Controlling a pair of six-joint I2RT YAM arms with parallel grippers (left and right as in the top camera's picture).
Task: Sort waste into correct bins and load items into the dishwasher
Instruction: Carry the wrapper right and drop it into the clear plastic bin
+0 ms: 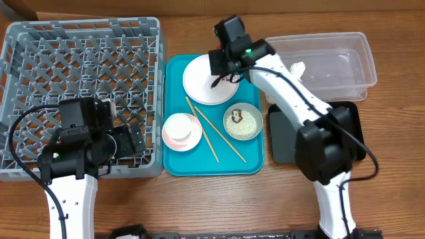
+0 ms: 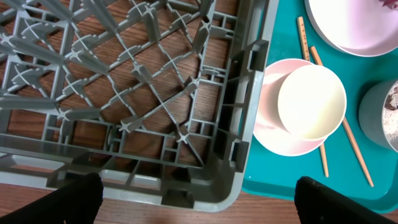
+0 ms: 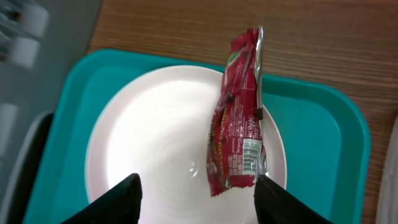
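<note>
The right jaws hung open over the white plate [image 3: 149, 162] at the far end of the teal tray [image 3: 323, 143], grasping nothing. Their two fingers [image 3: 118, 199] stood apart at the lower edge of the wrist view. The red-and-white snack wrapper [image 3: 239, 137] lay on the plate just ahead of the gap, off-centre toward the right-hand finger. Its long axis ran straight away from the jaws, roughly in line with their reach, so closing across its narrow width looked the likely grip. Whether its near end touched that finger could not be told. The right arm was plainly the nearer. The left jaws were spread wide and empty over a corner of the dish rack [image 2: 124, 93], beside the cup [image 2: 311, 102] standing in the pinkish bowl [image 2: 273, 134]. From above, the wrist hid most of the wrapper and the arm covered much of the black tray [image 1: 282, 139]. The clear tub [image 1: 332, 63] lay on the surface to the right of the plate.
</note>
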